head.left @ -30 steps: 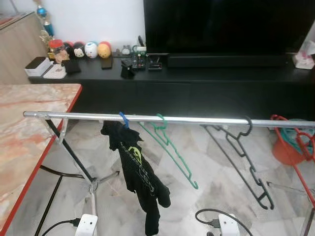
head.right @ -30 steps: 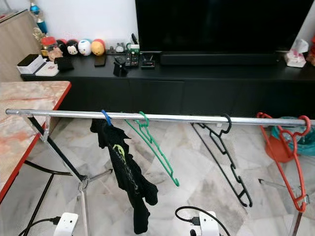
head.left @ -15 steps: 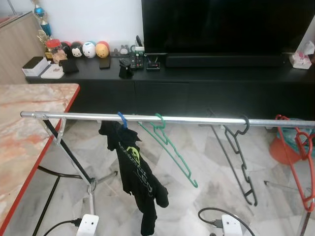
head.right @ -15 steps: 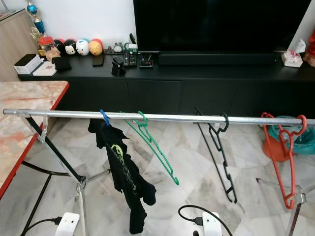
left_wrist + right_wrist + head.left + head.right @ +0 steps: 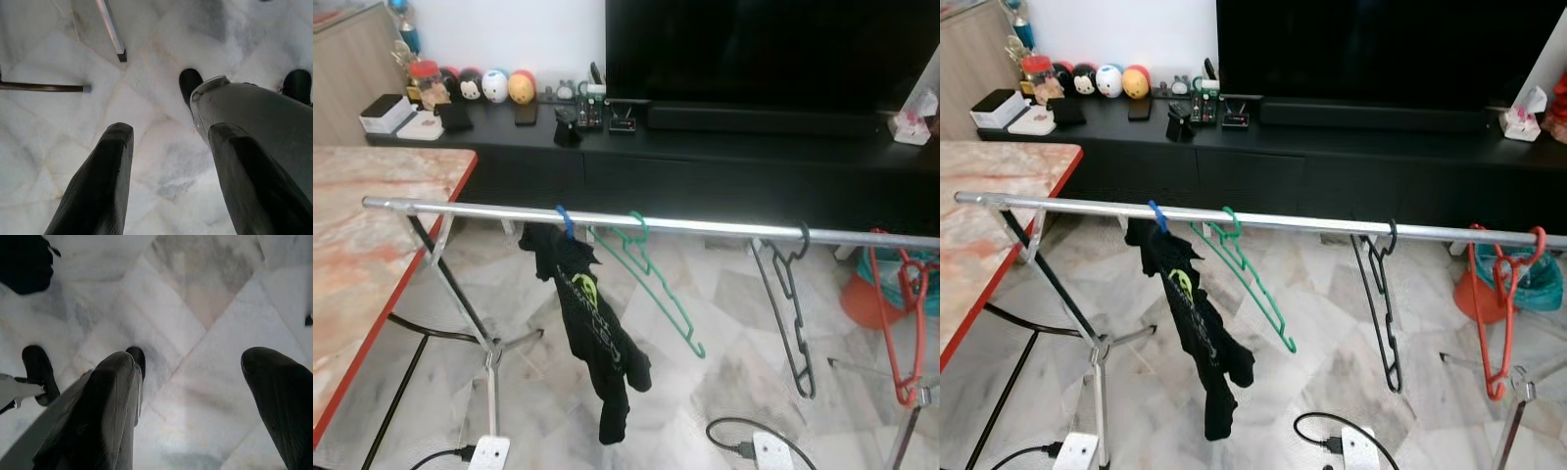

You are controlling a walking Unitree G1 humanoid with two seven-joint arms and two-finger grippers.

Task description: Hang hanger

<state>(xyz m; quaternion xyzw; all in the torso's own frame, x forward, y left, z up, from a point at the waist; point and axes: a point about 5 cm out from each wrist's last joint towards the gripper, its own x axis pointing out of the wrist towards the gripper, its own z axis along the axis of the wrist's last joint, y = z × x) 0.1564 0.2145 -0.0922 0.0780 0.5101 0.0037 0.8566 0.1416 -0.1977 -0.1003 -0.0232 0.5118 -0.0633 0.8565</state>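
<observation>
A silver rail (image 5: pixel 705 225) of a drying rack runs across the eye views. On it hang a blue hanger (image 5: pixel 564 221) carrying a black garment (image 5: pixel 592 338), a bare green hanger (image 5: pixel 661 294), a black hanger (image 5: pixel 791 308) and red hangers (image 5: pixel 901 323) at the right end. In the left wrist view my left gripper (image 5: pixel 168 147) points down at the marble floor, open and empty, beside my grey leg (image 5: pixel 259 127). In the right wrist view my right gripper (image 5: pixel 195 377) also hangs over the floor, open with nothing between its fingers.
A marble-topped table with a red edge (image 5: pixel 372 245) stands at the left. Behind the rack is a black TV console (image 5: pixel 705 157) with toys and a large TV. White power strips with cables (image 5: pixel 764 446) lie on the floor. An orange bucket (image 5: pixel 864 294) sits at the right.
The camera has shifted, tilting down and back a little. The black and red hangers have swung from slanted to nearly vertical. The garment and green hanger stay put.
</observation>
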